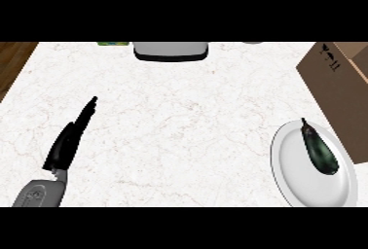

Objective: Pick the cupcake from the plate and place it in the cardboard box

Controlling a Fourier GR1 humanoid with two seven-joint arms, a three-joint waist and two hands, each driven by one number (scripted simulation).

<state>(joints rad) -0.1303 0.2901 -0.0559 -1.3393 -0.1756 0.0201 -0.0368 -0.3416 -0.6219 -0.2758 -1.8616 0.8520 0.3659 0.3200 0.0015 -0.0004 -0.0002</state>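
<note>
Oddly, no cupcake shows: a dark glossy aubergine-like thing [320, 151] lies on the round white plate [293, 182] beside the brown cardboard box [336, 80], probably smooth, slippery and light, best held round its thick middle, while the black left hand [68, 141], fingers straight and together, is well apart from it.

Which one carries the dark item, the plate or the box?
The white plate, near right: the dark elongated item lies on it. The cardboard box stands beyond it, at the right edge.
</note>
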